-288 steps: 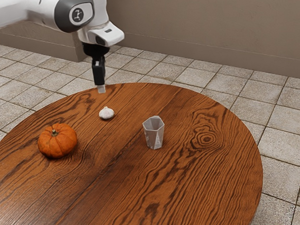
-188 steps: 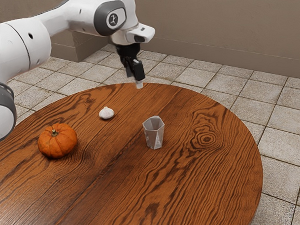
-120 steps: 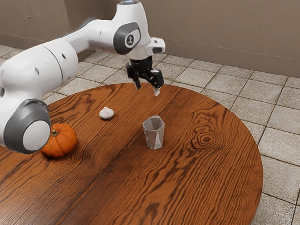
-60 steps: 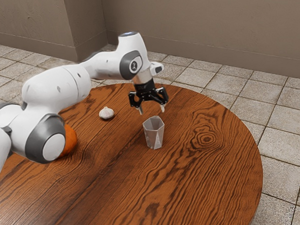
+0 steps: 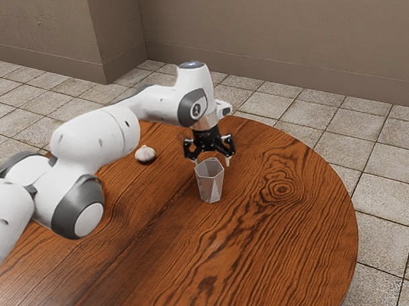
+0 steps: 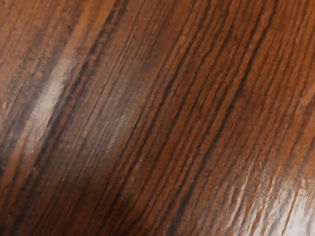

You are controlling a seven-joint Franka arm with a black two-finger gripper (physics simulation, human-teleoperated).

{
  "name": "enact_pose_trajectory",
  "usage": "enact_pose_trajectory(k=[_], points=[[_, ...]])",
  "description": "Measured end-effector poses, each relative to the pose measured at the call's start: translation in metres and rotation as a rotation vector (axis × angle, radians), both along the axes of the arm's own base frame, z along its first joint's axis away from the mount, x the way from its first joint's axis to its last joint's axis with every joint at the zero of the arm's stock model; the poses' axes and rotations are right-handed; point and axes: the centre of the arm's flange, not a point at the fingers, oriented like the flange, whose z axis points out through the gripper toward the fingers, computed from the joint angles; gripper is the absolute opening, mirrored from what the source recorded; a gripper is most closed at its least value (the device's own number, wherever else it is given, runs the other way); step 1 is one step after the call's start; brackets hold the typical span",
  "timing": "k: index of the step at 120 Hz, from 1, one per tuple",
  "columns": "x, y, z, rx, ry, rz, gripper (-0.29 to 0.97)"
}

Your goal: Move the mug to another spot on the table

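Claw (image 5: 210,158) hangs just above the mug (image 5: 209,181), fingers spread wide, nothing in them. Tips sit either side of the mug's rim, w/o touching it as far as I can tell. Mug stands upright near the middle of the tabletop (image 5: 281,256): pale, see-through, faceted walls, no handle visible. Garlic bulb (image 5: 145,153) lies well apart from the mug, toward the exterior view's left. Judgement: mug prob light, stiff, thin-walled, smooth, so maybe slippery. Best hold is across two opposite flat facets, upper half, w/ a gentle squeeze. A corner-to-corner pinch could twist it or tip it.
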Motion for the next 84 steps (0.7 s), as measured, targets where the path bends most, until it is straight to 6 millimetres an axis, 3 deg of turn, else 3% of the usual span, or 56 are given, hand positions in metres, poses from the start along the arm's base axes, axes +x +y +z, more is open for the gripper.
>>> enact_pose_trajectory(k=[24,43,52,60,84], points=[[-0.001,-0.002,-0.008,-0.003,0.01,0.017,0.6],[-0.001,-0.003,-0.006,-0.008,0.012,0.028,0.24],[-0.001,-0.002,-0.003,-0.022,0.013,0.037,0.18],[-0.002,0.0,0.003,-0.068,0.023,0.058,0.13],[-0.011,0.03,0.036,-0.273,0.105,0.161,0.04]])
